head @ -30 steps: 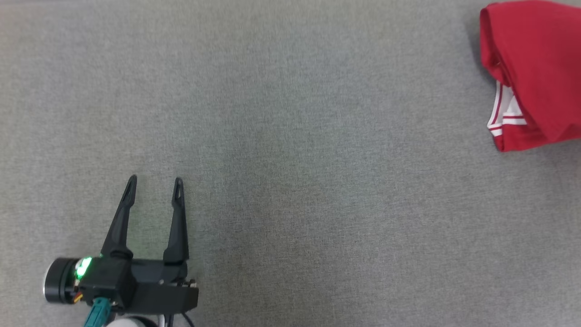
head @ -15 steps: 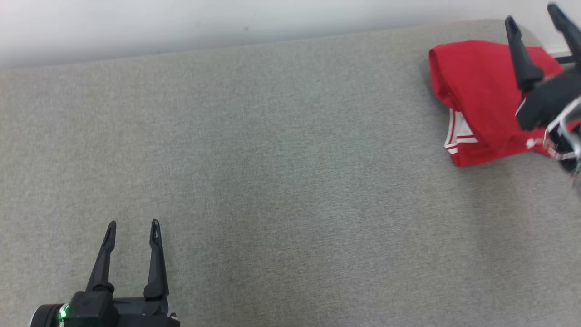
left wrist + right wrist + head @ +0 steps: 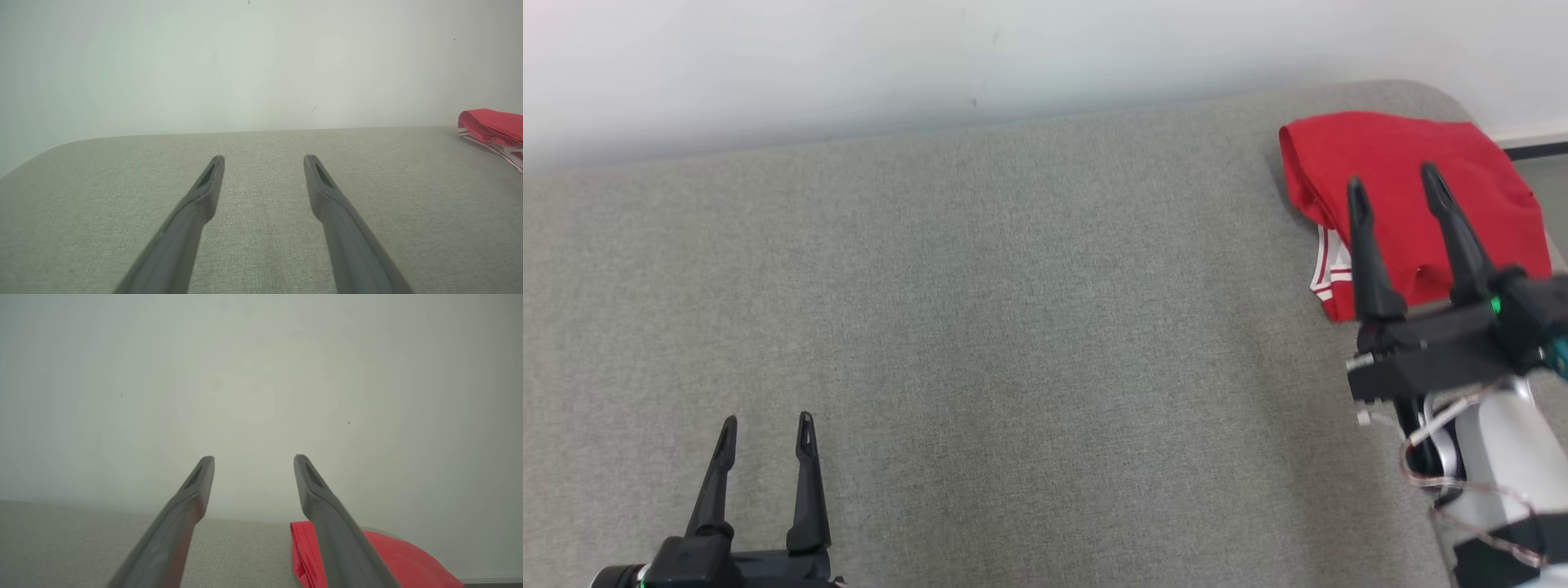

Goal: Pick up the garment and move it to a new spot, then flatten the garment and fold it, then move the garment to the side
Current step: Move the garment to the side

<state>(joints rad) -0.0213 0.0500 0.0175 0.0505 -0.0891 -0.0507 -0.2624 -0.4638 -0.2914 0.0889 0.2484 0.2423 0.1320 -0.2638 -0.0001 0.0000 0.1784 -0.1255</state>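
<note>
Fingers [image 3: 1368,261] of the right gripper [image 3: 1392,177] spread wide, nothing between them, nothing held. Gripper sits at the right side of the head view, fingertips overlapping the near part of the garment [image 3: 1388,139] as seen from above. Touching the cloth or hanging above it: cannot tell. In the right wrist view the fingers point mostly at the wall, with red cloth low down beneath the right-hand finger. Pale forearm [image 3: 1494,457] behind the gripper, thin loose wires [image 3: 1462,490] draped over it.

Left gripper [image 3: 766,420] likewise wide open and empty, low at the left of the head view over the bare grey fabric surface [image 3: 1013,286], well apart from the garment.

Garment red, with white striped trim [image 3: 1331,273] showing at its left edge, folded into a compact bundle. It lies at the far right corner of the surface, near the rounded edge and close to the pale wall [image 3: 931,57]. The left wrist view catches it at the far right of the frame.
</note>
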